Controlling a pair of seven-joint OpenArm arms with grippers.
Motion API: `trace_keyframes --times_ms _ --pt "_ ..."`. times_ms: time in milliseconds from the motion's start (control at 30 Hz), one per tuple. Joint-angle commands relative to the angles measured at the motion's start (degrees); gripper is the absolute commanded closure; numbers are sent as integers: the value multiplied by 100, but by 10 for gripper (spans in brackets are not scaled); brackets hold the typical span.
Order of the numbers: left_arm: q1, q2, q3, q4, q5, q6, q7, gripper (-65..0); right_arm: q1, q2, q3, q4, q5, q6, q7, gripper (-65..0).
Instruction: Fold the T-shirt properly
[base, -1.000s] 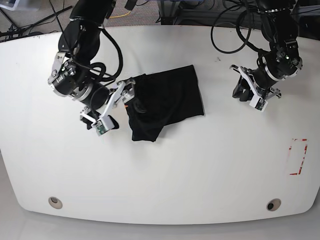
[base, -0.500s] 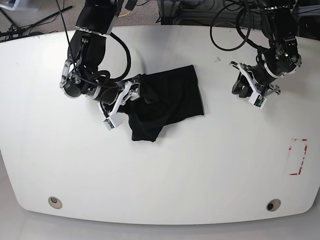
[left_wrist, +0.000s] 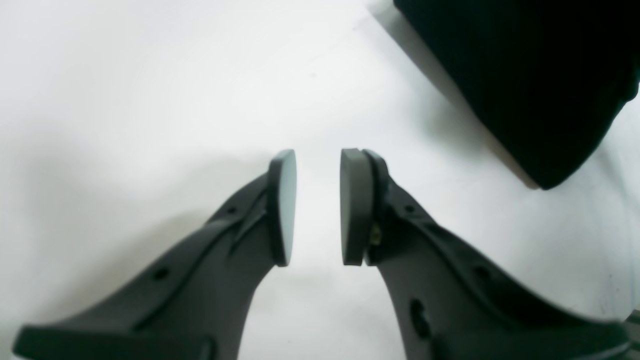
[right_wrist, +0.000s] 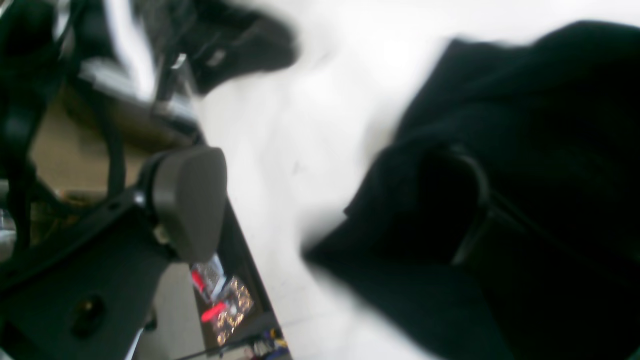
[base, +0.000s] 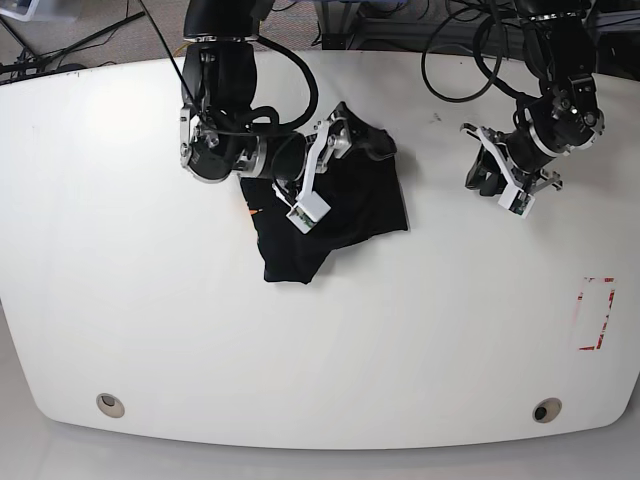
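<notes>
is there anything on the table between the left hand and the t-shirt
Nothing visible. Only bare white table lies between the left hand and the T-shirt. The right hand is already over the shirt's far side, not in that gap.

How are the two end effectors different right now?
The left end effector hangs over bare table, beside the T-shirt and apart from it; the right end effector is over the shirt. The left's pads stand close together with a narrow gap and nothing between them; the right's are spread wide, above the cloth. Both are dark, two-fingered, and hold nothing.
</notes>
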Motion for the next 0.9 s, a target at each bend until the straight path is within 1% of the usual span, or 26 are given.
trace_keyframes --times_ms 0,67,167,233,400,500,667,867 --pt "-38 -110 -24 103 -85 -8 -138 -128 120 11 -4 367 -1 12 134 -561" --pt "-38 -198 -24 103 -85 -8 -138 -128 173 11 -4 384 -19 12 134 -561" --pt "-47 -216 -24 112 -85 -8 -138 -128 191 107 58 393 -10 12 134 -561" --pt "-47 -216 -24 112 -85 -8 -138 -128 191 230 278 525 -1 12 134 -561" --pt "-47 -224 -24 103 -85 -8 -138 -128 199 301 779 850 -1 12 134 -561" --pt "-38 -224 -24 94 -85 -8 -138 -128 331 485 1051 921 -36 12 134 -561" --pt "-38 -224 -24 94 -85 -8 -138 -128 384 635 1297 490 -45 12 134 -561" --pt "-47 -224 -24 103 -85 -8 -138 -128 569 644 1315 -222 -54 12 143 -561"
